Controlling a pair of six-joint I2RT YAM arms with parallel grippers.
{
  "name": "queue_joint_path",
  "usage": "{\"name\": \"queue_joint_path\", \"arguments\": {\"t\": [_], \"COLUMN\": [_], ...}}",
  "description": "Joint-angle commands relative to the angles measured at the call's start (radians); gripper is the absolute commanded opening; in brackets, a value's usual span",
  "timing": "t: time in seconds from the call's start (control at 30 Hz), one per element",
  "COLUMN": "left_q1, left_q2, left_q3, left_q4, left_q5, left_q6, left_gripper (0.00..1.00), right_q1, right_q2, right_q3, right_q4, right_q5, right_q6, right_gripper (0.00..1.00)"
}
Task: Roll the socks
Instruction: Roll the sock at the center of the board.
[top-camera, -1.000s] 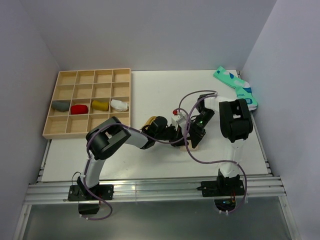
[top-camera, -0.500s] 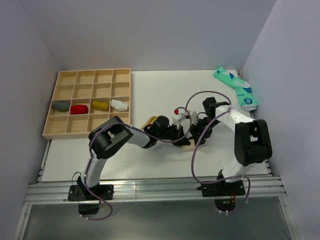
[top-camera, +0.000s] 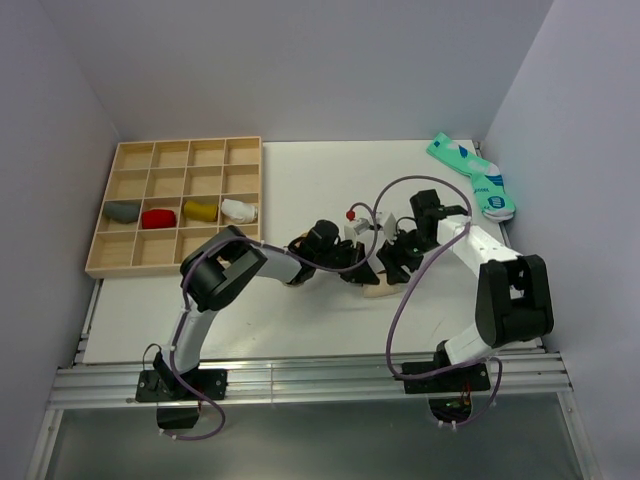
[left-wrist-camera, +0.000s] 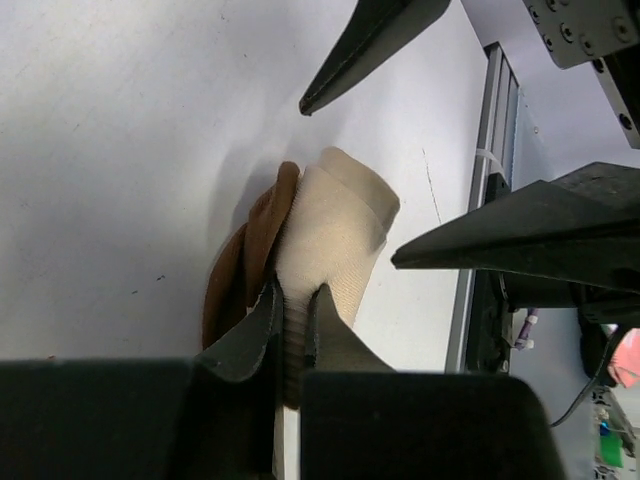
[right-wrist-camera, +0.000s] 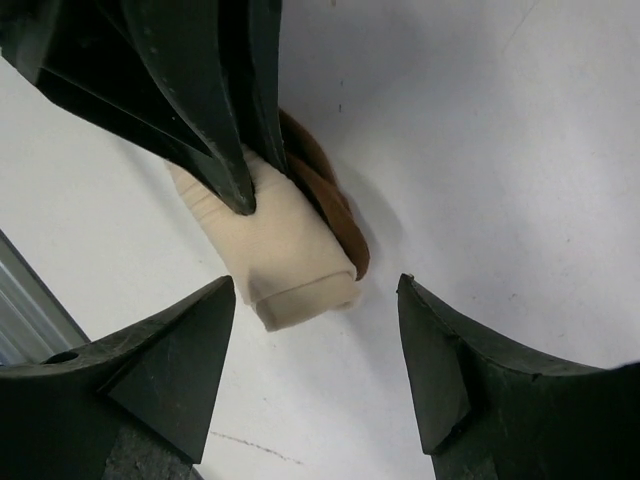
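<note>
A beige sock (right-wrist-camera: 285, 250) with a dark brown band (right-wrist-camera: 335, 195) lies rolled into a short bundle on the white table, near the middle front (top-camera: 380, 290). My left gripper (left-wrist-camera: 292, 305) is shut on one end of the roll (left-wrist-camera: 335, 230), pinching ribbed beige fabric between its fingertips. In the right wrist view its dark fingers (right-wrist-camera: 215, 120) come down onto the roll from above. My right gripper (right-wrist-camera: 315, 290) stands wide open just short of the roll's free end, touching nothing. From above, both grippers (top-camera: 362, 270) (top-camera: 393, 258) meet at the sock.
A wooden compartment tray (top-camera: 150, 160) sits at the back left, holding grey (top-camera: 123, 211), red (top-camera: 158, 218), mustard-yellow (top-camera: 200, 210) and white (top-camera: 239, 210) rolled socks. A teal pair of socks (top-camera: 470, 172) lies at the back right corner. The table's metal front rail (top-camera: 300, 378) runs under the arm bases.
My right gripper has opened wide and let go of the roll, and its arm has swung out to the right. The left gripper stays shut on the sock.
</note>
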Motion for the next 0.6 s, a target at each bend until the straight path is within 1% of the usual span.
{"name": "queue_joint_path", "arguments": {"t": [0.0, 0.07, 0.23, 0.43, 0.5, 0.53, 0.57], "left_q1": [0.015, 0.027, 0.060, 0.063, 0.064, 0.064, 0.064], "left_q2": [0.073, 0.084, 0.088, 0.093, 0.094, 0.094, 0.094], "left_q3": [-0.004, -0.004, -0.008, 0.027, 0.031, 0.033, 0.033], "left_q4": [-0.197, -0.180, -0.161, -0.223, -0.243, -0.249, -0.258], "left_q5": [0.025, 0.067, 0.117, 0.139, 0.142, 0.143, 0.148], "left_q6": [-0.013, -0.041, -0.091, -0.085, -0.079, -0.081, -0.081], "left_gripper": [0.00, 0.00, 0.00, 0.00, 0.00, 0.00, 0.00], "right_q1": [0.000, -0.004, -0.046, -0.142, -0.142, -0.180, -0.188], "right_q2": [0.006, 0.030, 0.018, -0.040, -0.055, -0.075, -0.083], "right_q3": [0.059, 0.078, 0.072, 0.035, 0.026, 0.013, 0.007], "right_q4": [0.027, 0.022, 0.070, 0.082, 0.068, 0.061, 0.050], "right_q5": [-0.070, -0.082, -0.106, -0.126, -0.131, -0.139, -0.140], "right_q6": [-0.024, -0.024, 0.003, -0.006, -0.030, -0.035, -0.062], "right_gripper": [0.73, 0.73, 0.74, 0.72, 0.72, 0.72, 0.72]}}
